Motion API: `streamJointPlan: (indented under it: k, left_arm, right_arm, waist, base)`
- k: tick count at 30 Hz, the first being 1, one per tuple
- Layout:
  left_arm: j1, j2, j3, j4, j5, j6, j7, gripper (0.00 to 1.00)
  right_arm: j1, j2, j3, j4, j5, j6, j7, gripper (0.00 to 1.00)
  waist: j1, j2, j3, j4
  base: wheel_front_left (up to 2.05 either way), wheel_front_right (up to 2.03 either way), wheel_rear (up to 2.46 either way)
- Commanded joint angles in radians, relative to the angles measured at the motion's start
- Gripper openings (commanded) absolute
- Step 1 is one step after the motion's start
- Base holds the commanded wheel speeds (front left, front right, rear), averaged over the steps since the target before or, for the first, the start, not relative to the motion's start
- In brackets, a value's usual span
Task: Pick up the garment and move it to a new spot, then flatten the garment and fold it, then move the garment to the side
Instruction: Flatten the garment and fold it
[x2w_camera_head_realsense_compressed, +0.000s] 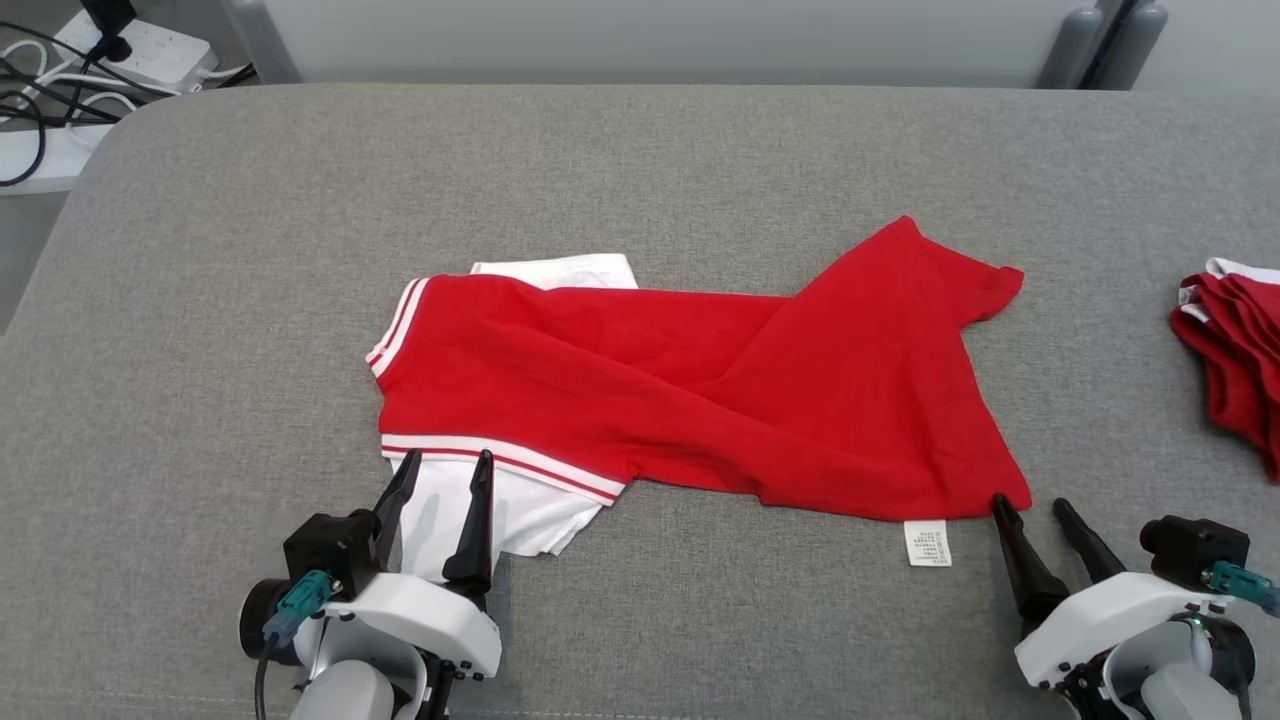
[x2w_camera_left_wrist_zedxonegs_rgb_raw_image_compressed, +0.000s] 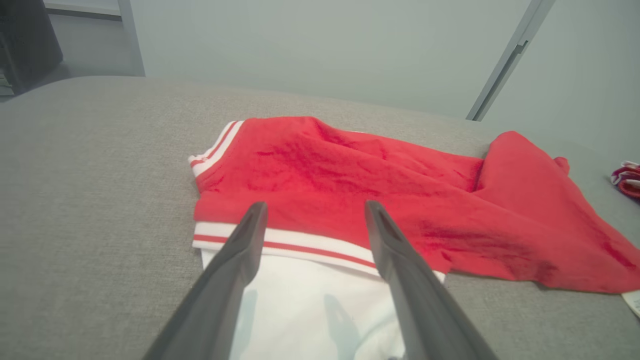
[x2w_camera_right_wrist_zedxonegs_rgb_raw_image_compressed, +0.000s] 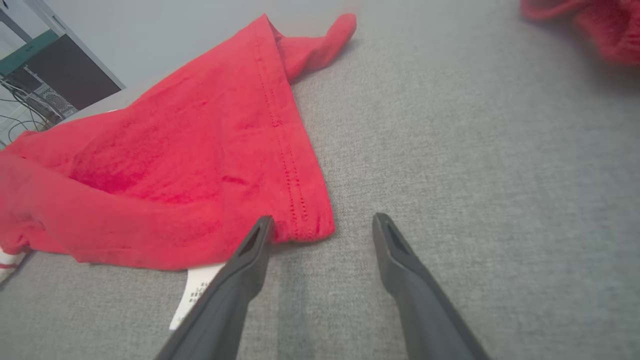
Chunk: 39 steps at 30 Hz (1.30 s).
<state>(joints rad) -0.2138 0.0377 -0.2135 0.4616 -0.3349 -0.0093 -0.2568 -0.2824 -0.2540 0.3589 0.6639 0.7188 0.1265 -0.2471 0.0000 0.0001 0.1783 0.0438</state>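
— So, what sits over on the far left?
— A white power strip with dark cables, on the floor beyond the corner of the grey cloth-covered counter.

— And the left claw?
— Released, with its two dark fingers spread wide. They lie over the white part of the garment, tips reaching the red-and-white striped band. They do not touch the cloth.

— Where is the garment itself?
— Spread across the middle of the counter, nearer the front edge. It is mostly red and rumpled, with a fold running slantwise through it. White cloth pokes out at its left end, both front and back. A corner sticks out at the far right.

— That little white thing at its front hem?
— A care label, lying flat on the counter.

— The right claw?
— Released too. One fingertip is right at the garment's near right corner, the other over bare counter just beside it.

— Anything further right?
— A second heap of red cloth with white trim, at the counter's edge, well apart from the garment.
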Motion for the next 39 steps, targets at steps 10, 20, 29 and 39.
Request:
streamJointPlan:
  k: [10, 20, 29, 39]
  left_arm:
    - [-0.041, 0.013, 0.036, -0.029, 0.011, -0.003, -0.005, 1.0]
    - [-0.046, 0.013, 0.036, -0.034, 0.009, -0.003, -0.005, 1.0]
    - [-0.037, 0.013, 0.048, -0.012, -0.013, 0.008, -0.005, 1.0]
    - [-0.017, 0.013, 0.053, 0.124, -0.136, 0.024, -0.005, 1.0]
  right_arm:
    - [-0.021, 0.017, 0.014, 0.004, 0.135, 0.004, -0.015, 0.99]
    - [-0.032, 0.004, 0.043, -0.01, 0.166, 0.004, -0.015, 0.0]
    - [-0.013, -0.011, -0.046, -0.046, 0.134, 0.004, -0.015, 0.0]
    - [0.017, -0.005, -0.037, -0.062, 0.102, 0.004, -0.015, 0.0]
  waist:
    - [0.0, -0.0001, 0.019, 0.022]
    - [0.0, -0.0001, 0.022, 0.023]
    - [0.0, -0.0001, 0.003, 0.018]
    - [0.0, -0.0001, -0.021, 0.009]
  base:
    - [0.0, 0.0, 0.0]
    - [0.0, 0.0, 0.0]
    - [0.0, 0.0, 0.0]
    - [0.0, 0.0, 0.0]
